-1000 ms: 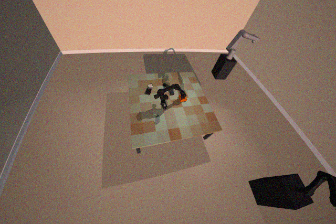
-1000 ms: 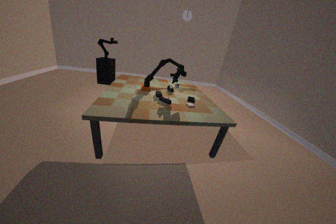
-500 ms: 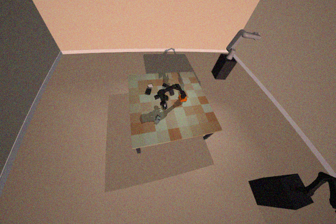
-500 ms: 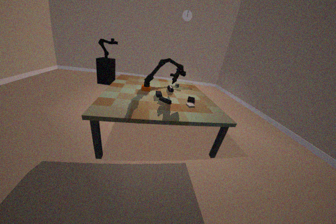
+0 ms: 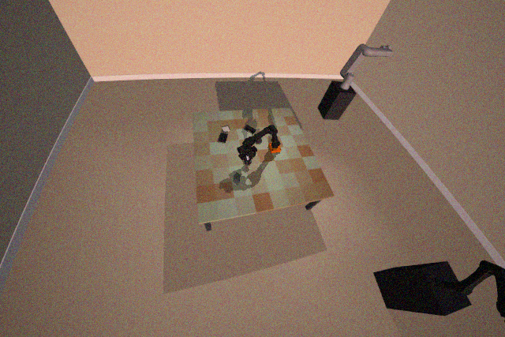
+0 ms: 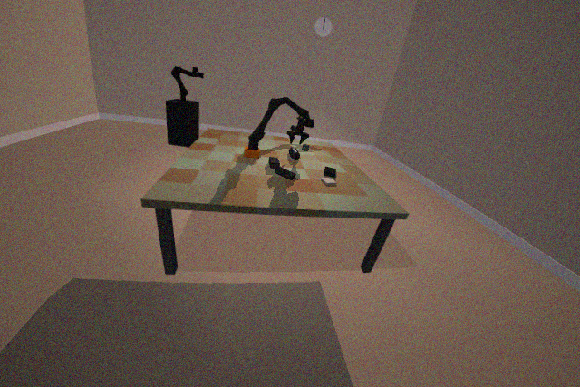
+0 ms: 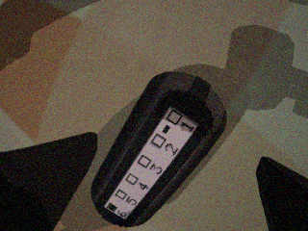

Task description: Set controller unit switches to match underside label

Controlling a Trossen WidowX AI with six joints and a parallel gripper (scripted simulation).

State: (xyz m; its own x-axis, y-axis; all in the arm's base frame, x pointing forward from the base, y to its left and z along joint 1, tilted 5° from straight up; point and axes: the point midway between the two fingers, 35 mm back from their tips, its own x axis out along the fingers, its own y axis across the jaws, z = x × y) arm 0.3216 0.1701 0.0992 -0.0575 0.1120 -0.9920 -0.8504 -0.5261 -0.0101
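The dark grey controller unit (image 6: 294, 153) (image 7: 126, 149) is on the bench with its underside facing up at the wrist camera. Its printed label (image 7: 139, 170) shows square 6 filled and squares 1 to 5 empty, with a small dark dash between 1 and 2. The unit runs diagonally in the wrist view, with the 1 end at the upper right. The rocker switches are hidden beneath. My gripper (image 5: 247, 161) (image 6: 296, 141) (image 7: 180, 155) is open and empty above the unit, one finger at each side of it in the wrist view.
A dark bar-shaped part (image 5: 249, 129) (image 6: 285, 173) lies beside a dark block (image 6: 274, 162). A dark module (image 5: 222, 136) (image 6: 329, 171) sits by a white piece (image 5: 226, 129) (image 6: 328, 181). A small grey part (image 5: 237, 177) (image 6: 305, 147) lies beyond the unit in the exterior view.
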